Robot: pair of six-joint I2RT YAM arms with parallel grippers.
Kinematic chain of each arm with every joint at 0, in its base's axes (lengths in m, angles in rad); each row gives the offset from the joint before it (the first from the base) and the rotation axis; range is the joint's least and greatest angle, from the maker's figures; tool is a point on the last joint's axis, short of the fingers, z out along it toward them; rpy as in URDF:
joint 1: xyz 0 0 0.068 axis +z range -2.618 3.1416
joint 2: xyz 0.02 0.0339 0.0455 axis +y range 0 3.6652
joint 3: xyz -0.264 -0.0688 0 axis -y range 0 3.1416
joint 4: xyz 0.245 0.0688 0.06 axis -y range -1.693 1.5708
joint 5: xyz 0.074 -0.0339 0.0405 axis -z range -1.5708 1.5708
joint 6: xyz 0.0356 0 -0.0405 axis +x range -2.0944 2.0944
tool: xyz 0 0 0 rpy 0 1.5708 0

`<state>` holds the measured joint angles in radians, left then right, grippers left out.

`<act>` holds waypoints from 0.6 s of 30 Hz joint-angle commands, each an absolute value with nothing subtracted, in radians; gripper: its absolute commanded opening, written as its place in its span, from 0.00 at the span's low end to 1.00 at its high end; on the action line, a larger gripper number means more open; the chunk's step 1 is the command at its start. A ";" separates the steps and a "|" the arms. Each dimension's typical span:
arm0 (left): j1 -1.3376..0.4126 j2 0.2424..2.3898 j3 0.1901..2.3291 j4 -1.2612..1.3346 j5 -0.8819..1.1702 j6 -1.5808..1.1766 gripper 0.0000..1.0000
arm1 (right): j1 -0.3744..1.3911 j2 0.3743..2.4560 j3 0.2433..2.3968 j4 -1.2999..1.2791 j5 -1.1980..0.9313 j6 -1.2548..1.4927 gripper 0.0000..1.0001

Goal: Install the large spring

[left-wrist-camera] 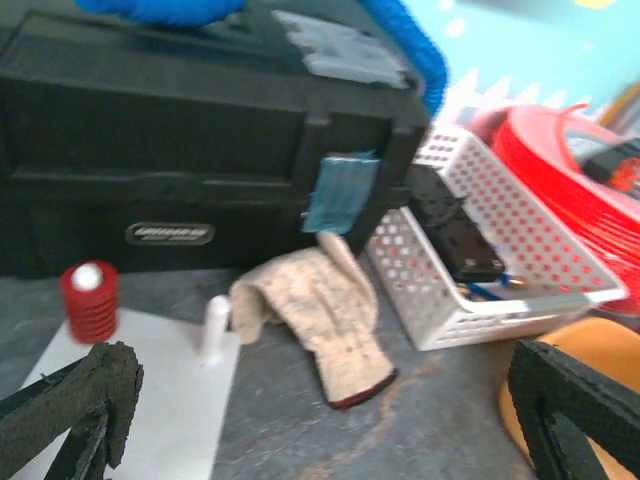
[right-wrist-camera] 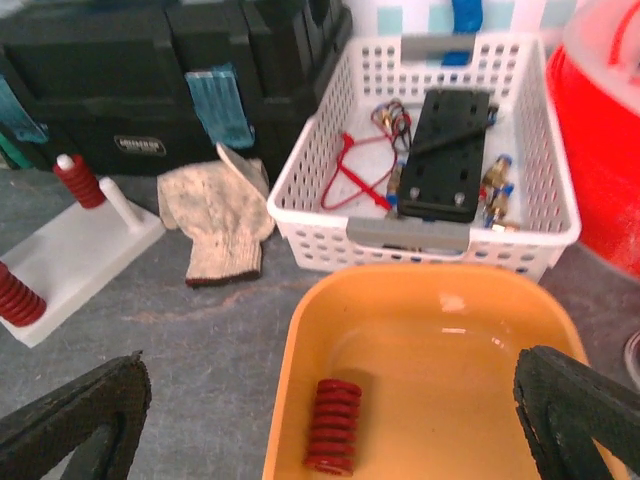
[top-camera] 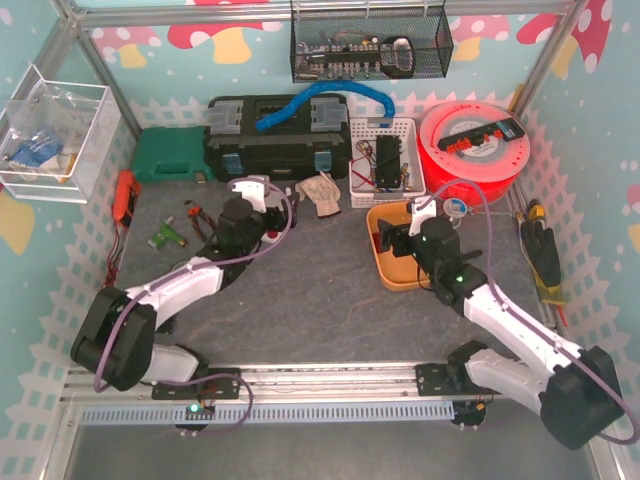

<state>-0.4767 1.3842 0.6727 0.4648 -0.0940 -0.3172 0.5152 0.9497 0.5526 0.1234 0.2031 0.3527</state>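
A loose red spring (right-wrist-camera: 333, 425) lies on its side in the orange tray (right-wrist-camera: 420, 290), by the middle of its left side. My right gripper (right-wrist-camera: 330, 378) is open and empty, well above the tray and spring; in the top view it (top-camera: 396, 240) hangs over the tray (top-camera: 386, 276). A white peg base (right-wrist-camera: 70, 245) carries two red springs (right-wrist-camera: 80, 180) on pegs and one bare white peg (right-wrist-camera: 118, 205). My left gripper (left-wrist-camera: 320, 410) is open and empty over the base (left-wrist-camera: 130, 400), near a mounted spring (left-wrist-camera: 88, 300) and the bare peg (left-wrist-camera: 213, 325). In the top view it (top-camera: 258, 208) hides most of the base.
A beige work glove (right-wrist-camera: 215, 220) lies between base and tray. A white basket (right-wrist-camera: 450, 235) with black parts stands behind the tray, a black toolbox (top-camera: 275, 135) behind the base, a red cable reel (top-camera: 475, 150) at the right, and a green case (top-camera: 170, 155) at the left.
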 commanded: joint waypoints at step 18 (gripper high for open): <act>-0.476 1.253 0.496 0.504 0.002 -0.273 0.99 | 0.268 1.410 0.757 -0.070 -0.190 0.417 0.44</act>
<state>-0.4789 1.2774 0.5053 0.4686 0.0402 -0.2943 0.2726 1.3380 0.7067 -0.0330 -0.1154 0.4404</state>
